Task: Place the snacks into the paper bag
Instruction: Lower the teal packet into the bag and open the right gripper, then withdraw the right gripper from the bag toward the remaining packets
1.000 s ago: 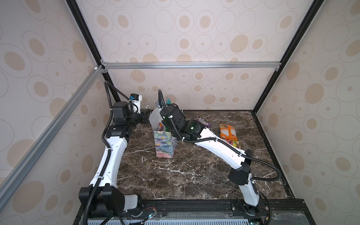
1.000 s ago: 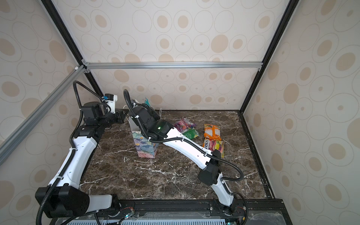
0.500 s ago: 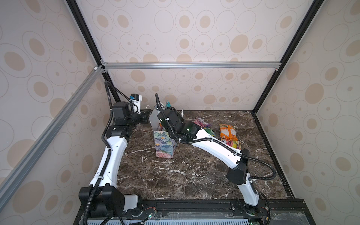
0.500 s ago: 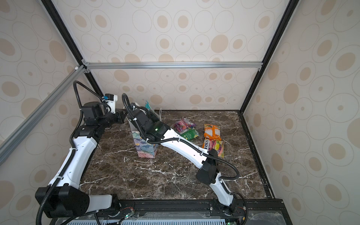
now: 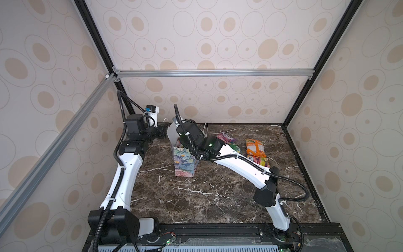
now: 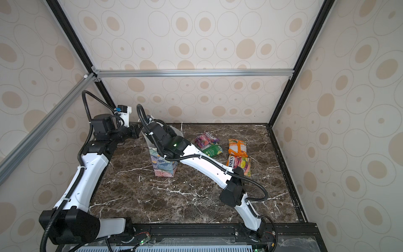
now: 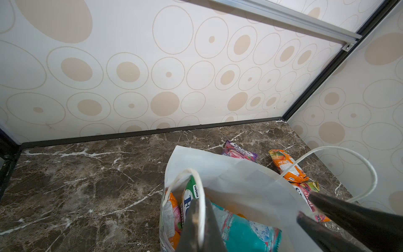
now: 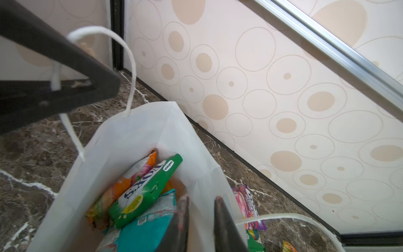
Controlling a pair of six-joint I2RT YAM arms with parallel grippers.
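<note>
The paper bag (image 5: 184,163) (image 6: 163,167) stands upright at the middle left of the table, its mouth held wide. My left gripper (image 7: 200,205) is shut on one white cord handle (image 8: 128,65). My right gripper (image 8: 201,200) hangs in the bag's mouth, its jaws apart with nothing between them. Its fingertips are hidden under the wrist in both top views. Inside the bag lie a teal packet (image 8: 148,231), a green FOX'S packet (image 8: 148,187) and an orange-pink packet (image 8: 122,187). Several snacks lie on the table to the right, among them pink-purple (image 6: 206,139), green (image 6: 211,150) and orange (image 6: 237,148).
The back wall runs close behind the bag, and the left arm's wrist (image 5: 139,131) sits beside the black corner post. The bag's loose second handle (image 7: 349,161) arcs over the right gripper. The right forearm (image 6: 202,163) stretches between the bag and the loose packets.
The right wrist has stayed over the bag's mouth, and its jaws have parted. The left arm and the bag have stayed put.
</note>
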